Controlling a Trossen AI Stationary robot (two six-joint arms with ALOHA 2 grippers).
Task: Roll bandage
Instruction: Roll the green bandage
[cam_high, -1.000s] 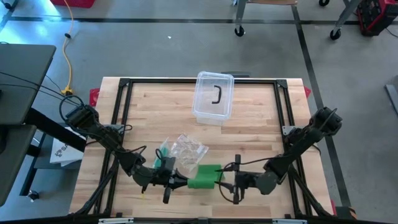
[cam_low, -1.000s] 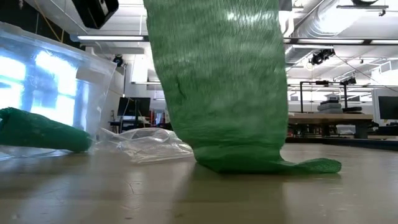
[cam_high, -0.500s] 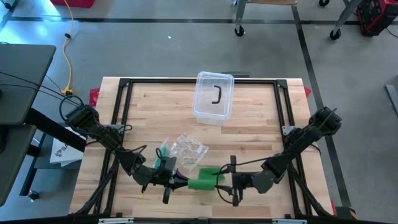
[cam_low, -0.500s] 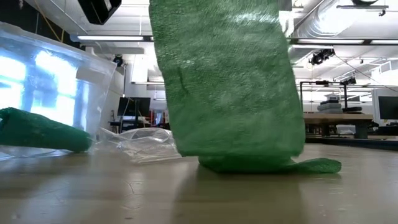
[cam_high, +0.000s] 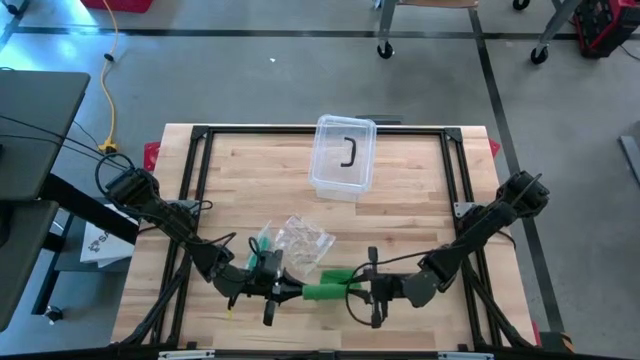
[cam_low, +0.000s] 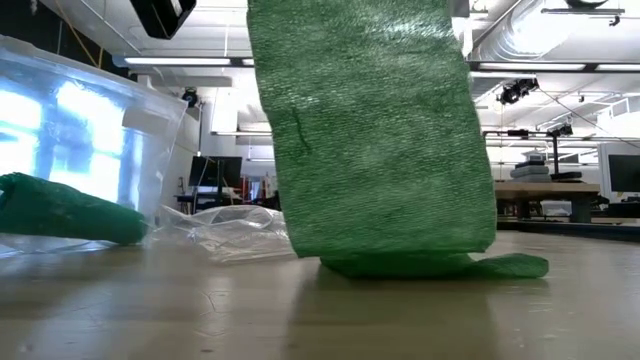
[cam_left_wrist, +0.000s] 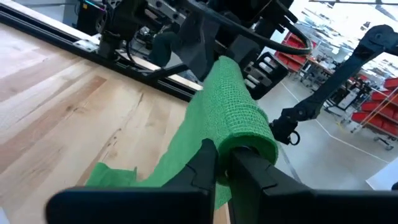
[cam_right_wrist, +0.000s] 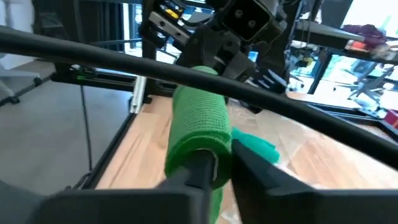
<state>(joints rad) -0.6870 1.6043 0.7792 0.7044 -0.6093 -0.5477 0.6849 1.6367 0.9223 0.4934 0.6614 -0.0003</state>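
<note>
Currently both tools sit at the near edge of the counter (cam_high: 400, 190), facing each other w/ the green bandage (cam_high: 325, 291) strung between them. Left tool (cam_high: 284, 291) holds one end of the roll, right tool (cam_high: 362, 289) the other; in each wrist view the fingers look nearly closed, pinched on the roll's end, one finger seemingly inside the core, one outside.

Key relation: the roll's long axis runs left-right, along the line from tool to tool, so each tool looks straight down the axis. Neither arm is nearer; bandage is mid-span, lifted off the wood. Low view shows a wide sheet of bandage (cam_low: 375, 130) hanging down, w/ the loose tail lying crumpled on the counter beneath it. So prob. partly wound, tail still to take up. Judgement: next move would be the left tool letting go of its end.

Materials: bandage is crepe-type, open mesh weave, soft, stretchy-looking, likely self-clinging. It'll sag and fold rather than hold shape. Roll end is cylindrical.

Other stuff: crinkled clear plastic wrapper (cam_high: 302, 240) just behind the roll, a second green bit (cam_high: 262, 243) beside it. Clear plastic bin (cam_high: 343, 156) w/ a dark handle on its lid, well apart at the far side. Counter is pale butcher-block wood w/ a black frame.
</note>
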